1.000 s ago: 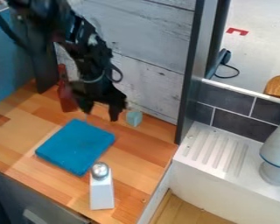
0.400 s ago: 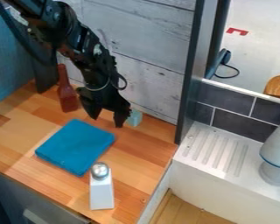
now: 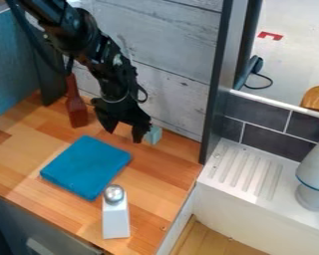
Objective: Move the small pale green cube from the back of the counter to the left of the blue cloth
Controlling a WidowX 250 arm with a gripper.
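My open end effector (image 3: 123, 137) hung beside the pale block (image 3: 155, 135), which I judged light, stiff, best pinched mid-sides.

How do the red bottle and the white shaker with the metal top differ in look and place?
The red bottle has a long, thin neck, while the white shaker has a rounded silver top. The bottle stands at the back by the wall; the shaker is near the counter's front edge. Both are on the wooden counter.

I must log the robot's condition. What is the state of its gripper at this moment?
Gripper: open, its two fingers apart, with nothing held between them.
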